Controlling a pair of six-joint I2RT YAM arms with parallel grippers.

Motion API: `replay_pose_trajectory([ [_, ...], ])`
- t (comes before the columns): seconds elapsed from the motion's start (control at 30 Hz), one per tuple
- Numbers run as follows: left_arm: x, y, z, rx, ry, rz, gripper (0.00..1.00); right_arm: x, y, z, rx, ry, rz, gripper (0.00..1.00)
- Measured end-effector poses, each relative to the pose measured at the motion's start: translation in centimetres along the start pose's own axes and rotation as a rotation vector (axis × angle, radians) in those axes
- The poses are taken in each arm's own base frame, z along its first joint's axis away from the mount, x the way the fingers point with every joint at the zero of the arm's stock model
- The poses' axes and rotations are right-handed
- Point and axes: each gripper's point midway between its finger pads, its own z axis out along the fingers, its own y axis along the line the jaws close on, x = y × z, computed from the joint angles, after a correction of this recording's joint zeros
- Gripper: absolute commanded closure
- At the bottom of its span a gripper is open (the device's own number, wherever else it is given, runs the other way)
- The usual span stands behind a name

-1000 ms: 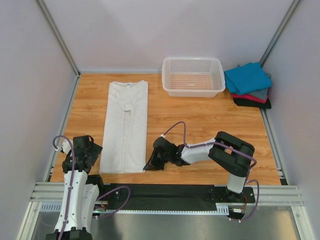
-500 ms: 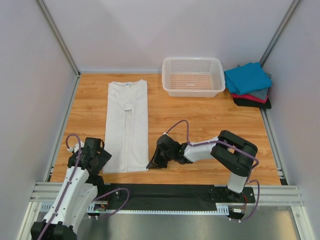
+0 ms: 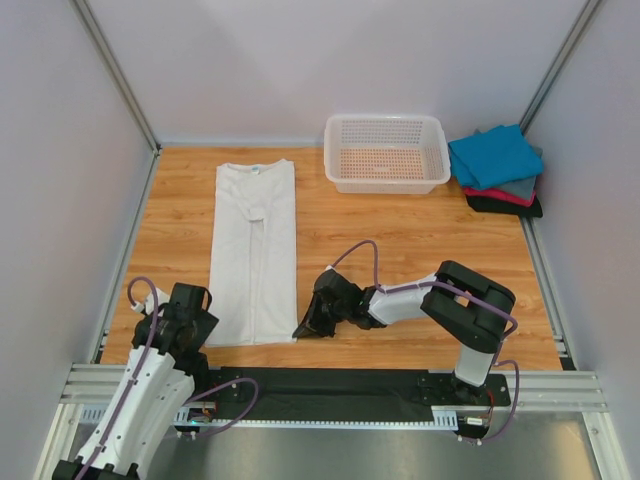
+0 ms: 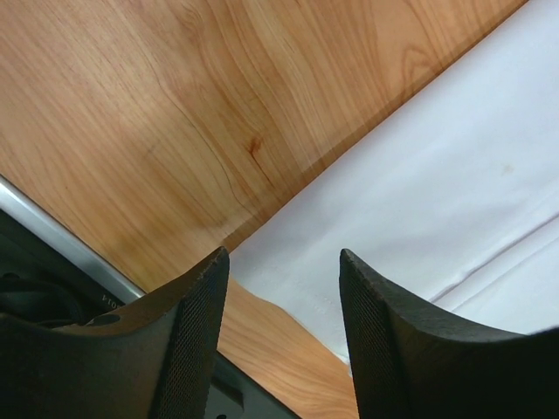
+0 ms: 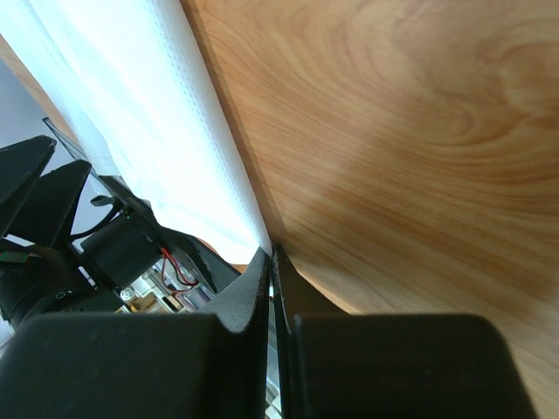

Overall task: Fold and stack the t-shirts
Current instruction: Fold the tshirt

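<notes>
**Top external view.** The white t-shirt lies flat on the left half of the table. It is folded lengthwise into a long narrow strip, with the collar and its small blue label at the far end. The left gripper sits low at the strip's near-left corner. The right gripper sits low at the near-right corner, its arm reaching across from the right. A white mesh basket stands at the far edge. Just right of it, in the far-right corner, is the stack of folded t-shirts, teal-blue on top with grey, red and black beneath.

**Left wrist view.** The left gripper has its fingers well apart and holds nothing. The near corner of the white t-shirt shows in the gap between them, lying on the table. Whether the fingertips touch the surface cannot be told.

**Right wrist view.** The right gripper has its fingers pressed together, with only a thin slit between them. The edge of the white t-shirt runs straight into the tips, which appear to pinch its corner. Bare table fills the right side.
</notes>
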Motion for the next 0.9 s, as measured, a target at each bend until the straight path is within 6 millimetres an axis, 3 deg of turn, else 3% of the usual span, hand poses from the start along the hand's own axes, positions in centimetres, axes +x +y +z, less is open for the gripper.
replay_pose_trajectory([
  [0.4, 0.72, 1.00, 0.67, -0.098, 0.045, 0.037, 0.40, -0.29, -0.05, -0.11, -0.004, 0.001, 0.007, 1.00],
  [0.63, 0.85, 0.98, 0.84, -0.086, 0.044, 0.034, 0.57, -0.55, -0.12, -0.21, 0.003, 0.003, -0.001, 1.00],
  [0.9, 0.96, 0.99, 0.90, -0.072, 0.043, 0.032, 0.55, -0.56, -0.15, -0.22, 0.007, 0.004, -0.008, 1.00],
])
